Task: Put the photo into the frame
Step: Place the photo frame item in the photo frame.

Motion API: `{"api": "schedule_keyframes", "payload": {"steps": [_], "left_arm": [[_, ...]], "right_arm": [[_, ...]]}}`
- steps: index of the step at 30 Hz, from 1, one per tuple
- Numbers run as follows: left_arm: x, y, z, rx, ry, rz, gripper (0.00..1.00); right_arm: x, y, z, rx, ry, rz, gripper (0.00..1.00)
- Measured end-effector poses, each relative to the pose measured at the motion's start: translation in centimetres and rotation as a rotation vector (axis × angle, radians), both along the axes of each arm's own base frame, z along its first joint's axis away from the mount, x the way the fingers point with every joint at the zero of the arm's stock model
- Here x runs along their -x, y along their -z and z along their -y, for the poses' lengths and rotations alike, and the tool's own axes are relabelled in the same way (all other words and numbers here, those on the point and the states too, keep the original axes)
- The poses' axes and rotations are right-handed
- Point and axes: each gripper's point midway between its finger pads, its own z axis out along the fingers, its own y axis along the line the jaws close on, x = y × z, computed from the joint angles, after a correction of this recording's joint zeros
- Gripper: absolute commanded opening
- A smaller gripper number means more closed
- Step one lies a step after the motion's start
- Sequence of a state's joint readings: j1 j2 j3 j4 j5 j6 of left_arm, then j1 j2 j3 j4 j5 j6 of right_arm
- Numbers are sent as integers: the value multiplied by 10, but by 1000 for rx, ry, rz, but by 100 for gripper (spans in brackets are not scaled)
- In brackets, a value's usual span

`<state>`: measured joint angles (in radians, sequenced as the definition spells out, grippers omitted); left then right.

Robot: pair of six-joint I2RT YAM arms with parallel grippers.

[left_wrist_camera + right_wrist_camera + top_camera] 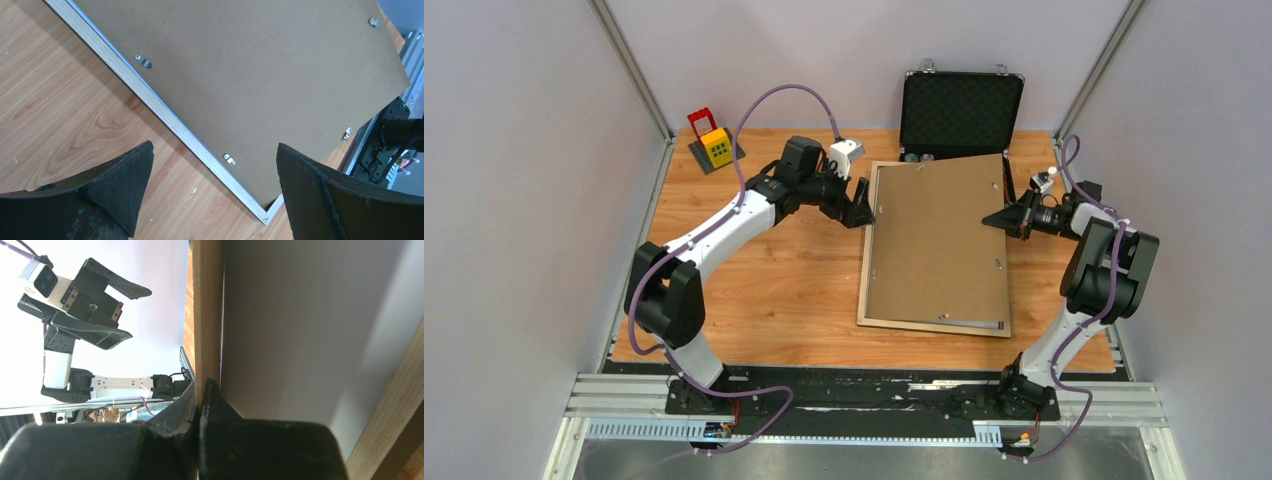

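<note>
The frame lies flat at the table's middle right, and its pale rail shows along the left side. A plain brown backing board covers it, sitting slightly askew, with small metal clips near its edges. My right gripper is shut on the board's right edge, seen edge-on between the fingers. A pale wood rail shows under the board. My left gripper is open and empty above the frame's left rail, near a corner. The photo is hidden.
An open black case stands at the back, just behind the frame. A red and yellow toy block sits at the back left. The right arm is at the board's right edge. Bare wood lies left of the frame.
</note>
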<state>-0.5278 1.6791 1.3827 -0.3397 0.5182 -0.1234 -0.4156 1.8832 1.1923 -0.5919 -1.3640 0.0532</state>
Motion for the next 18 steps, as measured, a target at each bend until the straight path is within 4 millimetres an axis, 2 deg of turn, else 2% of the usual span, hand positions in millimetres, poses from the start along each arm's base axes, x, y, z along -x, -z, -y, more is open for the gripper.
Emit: {"api": "schedule_keyframes", "payload": {"steps": [18], "left_arm": [[1,0,0,2,3,-1,100]], "right_arm": [[0,0,-1,-16,-5,0,0]]}}
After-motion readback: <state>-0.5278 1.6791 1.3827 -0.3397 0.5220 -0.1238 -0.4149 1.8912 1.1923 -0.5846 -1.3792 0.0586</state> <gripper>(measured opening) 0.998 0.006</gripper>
